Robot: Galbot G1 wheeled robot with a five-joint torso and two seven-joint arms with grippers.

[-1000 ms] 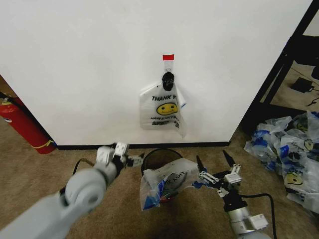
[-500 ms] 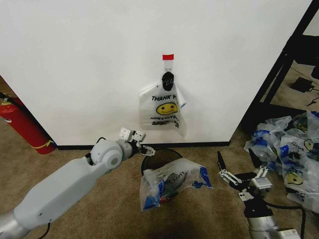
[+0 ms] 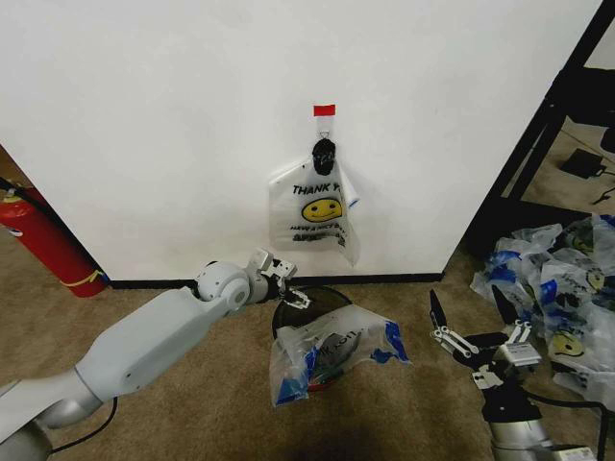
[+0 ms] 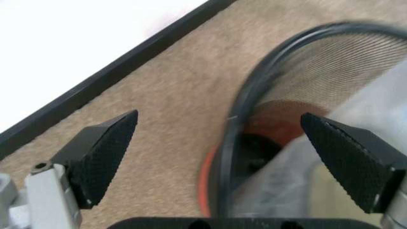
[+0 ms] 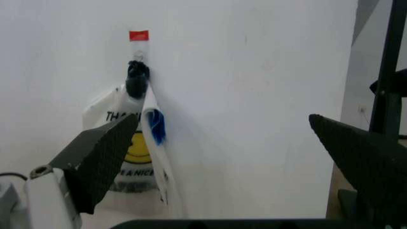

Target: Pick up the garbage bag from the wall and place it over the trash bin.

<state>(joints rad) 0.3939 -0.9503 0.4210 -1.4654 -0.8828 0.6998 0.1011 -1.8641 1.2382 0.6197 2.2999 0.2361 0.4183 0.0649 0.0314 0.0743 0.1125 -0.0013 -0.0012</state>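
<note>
The wall [image 3: 173, 125] rises white above a black baseboard [image 3: 384, 279] and a tan carpet [image 3: 192, 403]. High on it a hook marked with red tape [image 3: 325, 111] carries a garbage bag [image 3: 312, 216] printed THANK YOU with a yellow smiley; the right wrist view adds a blue fold along that bag's edge. At the far left a red fire extinguisher [image 3: 43, 240] leans on the wall, and at the far right more such bags lie in a heap [image 3: 553, 298] on the carpet.

The left arm [image 3: 144, 346] reaches across to the trash bin [image 3: 312, 300], which stands just below the hanging bag. A second bag [image 3: 332, 351] lies draped over the bin's near side, apparently sagging to the carpet rather than lining it. The left claw [image 3: 288, 288] hovers at the bin's far rim, wide open and holding nothing. Its wrist view shows what the head view cannot: the mesh wall, the red base inside, and the rim [image 4: 245, 114] lying between the two black fingers [image 4: 105, 152].

The right claw [image 3: 478, 331] sits low on the right, well apart from the bin, spread wide and empty.
</note>
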